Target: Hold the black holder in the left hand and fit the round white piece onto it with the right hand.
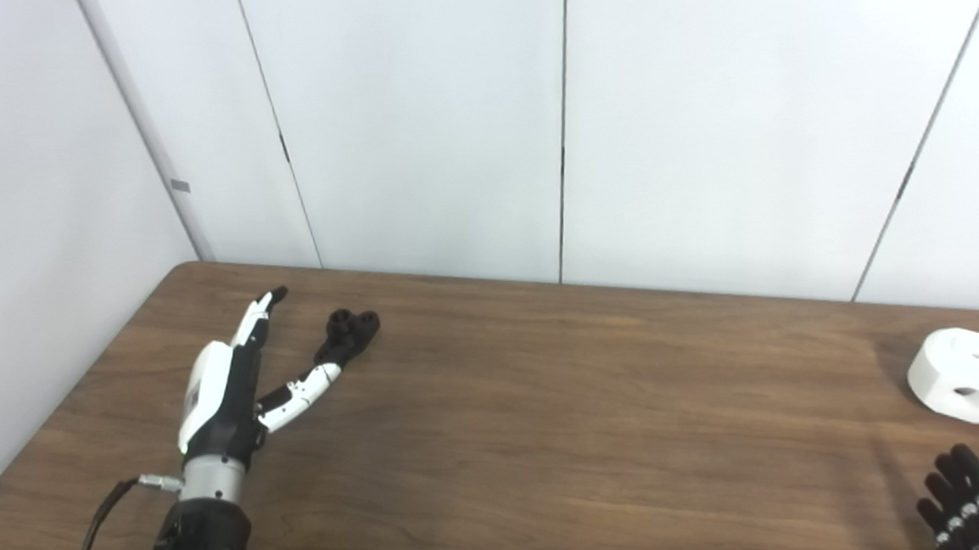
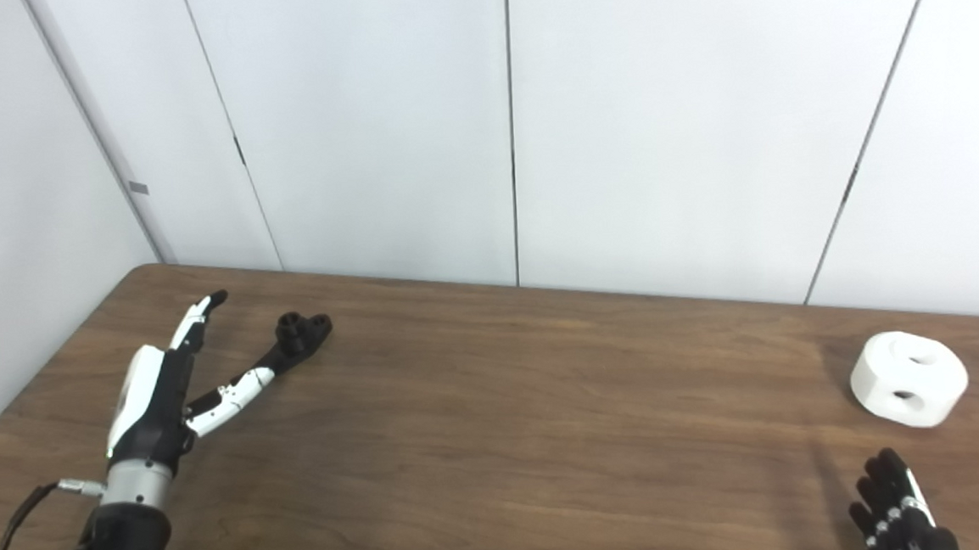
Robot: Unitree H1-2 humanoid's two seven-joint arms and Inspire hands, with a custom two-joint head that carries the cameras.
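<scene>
The black holder point(image 1: 347, 333) lies on the brown table at the left rear, its two round sockets facing up. My left hand point(image 1: 228, 383) rests just left of it, fingers spread and open; the thumb tip reaches the holder's near end, and I cannot tell if it touches. The round white piece point(image 1: 969, 375), a thick disc with holes, sits at the far right of the table. My right hand point(image 1: 967, 508) is at the bottom right corner, just short of the white piece, fingers extended upward and holding nothing.
The wooden table point(image 1: 550, 424) runs up to a white panelled wall point(image 1: 412, 127) behind. A black cable point(image 1: 97, 529) hangs off my left wrist near the table's left edge.
</scene>
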